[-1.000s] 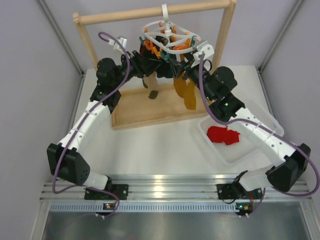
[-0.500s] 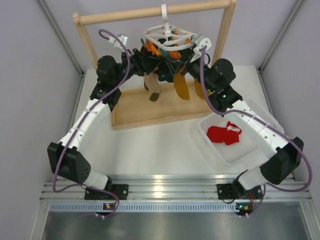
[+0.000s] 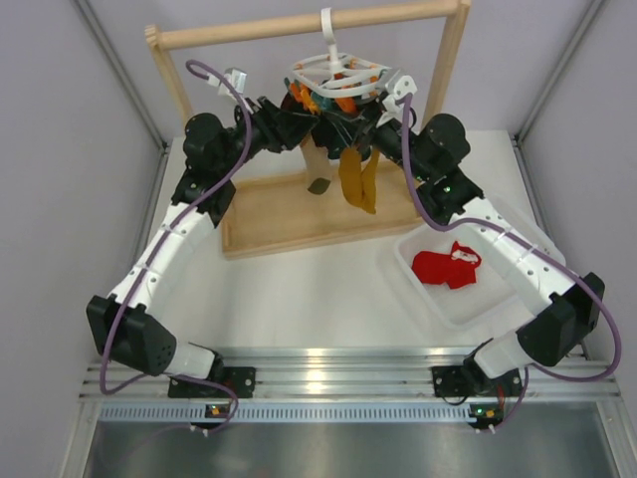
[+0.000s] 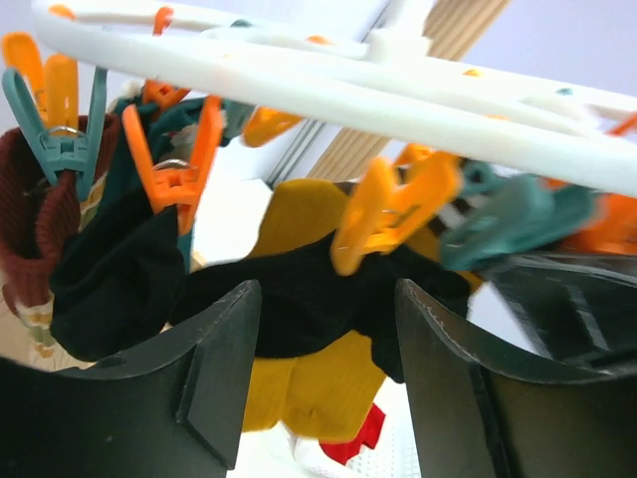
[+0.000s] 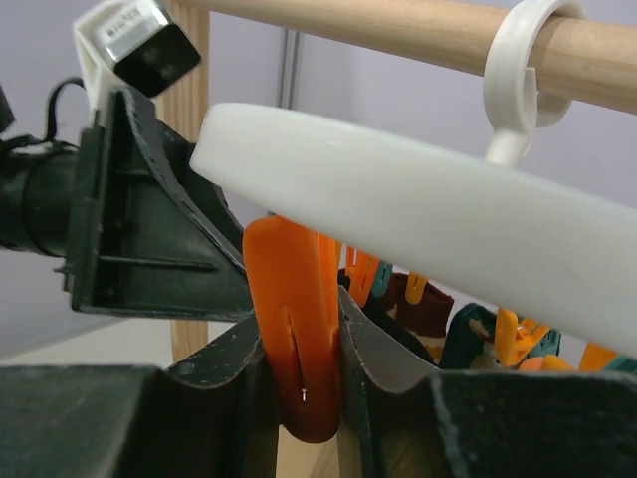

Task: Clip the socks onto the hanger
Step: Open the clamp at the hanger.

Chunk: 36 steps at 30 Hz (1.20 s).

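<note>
**Hanger** (image 3: 338, 78): a white plastic ring with cross-spokes, smooth and glossy. Its hook (image 5: 532, 70) loops over the round top bar of the wooden rack frame (image 3: 177, 90). Small orange and teal spring clips line the rim.

**Top view only**
- Both arms reach up to the ring, one from each side.
- A mustard-yellow pair (image 3: 356, 179) dangles below the ring, with a pale beige sock (image 3: 319, 171) just beside it.
- The red socks (image 3: 445, 267), showing a white patch, lie crumpled in a clear plastic tray (image 3: 498, 227). The tray stands on the white tabletop (image 3: 299, 299), well apart from the hanger.

**Left wrist view only**
- The left end effector (image 4: 326, 304) has matte black fingers (image 4: 214, 368) that stand apart.
- A black sock (image 4: 299, 289) of soft knit stretches across the gap just beyond the tips. Whether it touches them cannot be told.
- A teal clip (image 4: 60, 139) pinches a brown ribbed cuff (image 4: 30, 209) at the far left.
- Mustard fabric and a scrap of red show below.

**Right wrist view only**
- The right end effector (image 5: 301, 344) is clamped on an orange clip (image 5: 294, 284), with both pads pressed to its flat sides.
- That clip hangs directly under the ring's broad white rim.
- The other arm's dark end effector faces it at left. It is topped by a white camera module (image 5: 134, 35).

**Writing:** a grey label on that module, its print too small to read.
</note>
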### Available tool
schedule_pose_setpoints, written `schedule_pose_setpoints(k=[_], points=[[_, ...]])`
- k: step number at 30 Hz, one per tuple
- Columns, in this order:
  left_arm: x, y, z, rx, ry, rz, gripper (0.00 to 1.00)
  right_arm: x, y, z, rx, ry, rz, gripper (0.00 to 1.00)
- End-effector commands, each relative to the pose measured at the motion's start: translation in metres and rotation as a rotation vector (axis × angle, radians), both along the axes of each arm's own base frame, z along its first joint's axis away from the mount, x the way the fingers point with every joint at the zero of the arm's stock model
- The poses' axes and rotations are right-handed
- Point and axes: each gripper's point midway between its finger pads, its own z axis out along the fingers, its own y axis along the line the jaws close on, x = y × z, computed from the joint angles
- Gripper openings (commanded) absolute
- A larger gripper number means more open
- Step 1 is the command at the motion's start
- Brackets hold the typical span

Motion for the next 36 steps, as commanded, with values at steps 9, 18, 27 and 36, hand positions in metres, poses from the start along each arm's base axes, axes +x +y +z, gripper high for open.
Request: schedule_pose_setpoints(k=[9,18,27,36], points=[[-0.061,0.022,0.057,-0.067,-0.135,-0.019,0.64,-0.009,-0.008,0.015,0.02,-0.049,0.004,0.0],[-0.051,0.01,0.076,-0.122,-0.14,-0.07,0.65,-0.015,-0.012,0.022,0.029,-0.07,0.008,0.0],[-0.054,0.002,0.091,-0.112,-0.207,-0.092,0.68,-0.016,-0.012,0.025,0.031,-0.067,0.009,0.0],[-0.056,-0.007,0.1,-0.008,-0.305,-0.077,0.69,-0.019,-0.013,0.029,0.037,-0.066,0.02,0.0]])
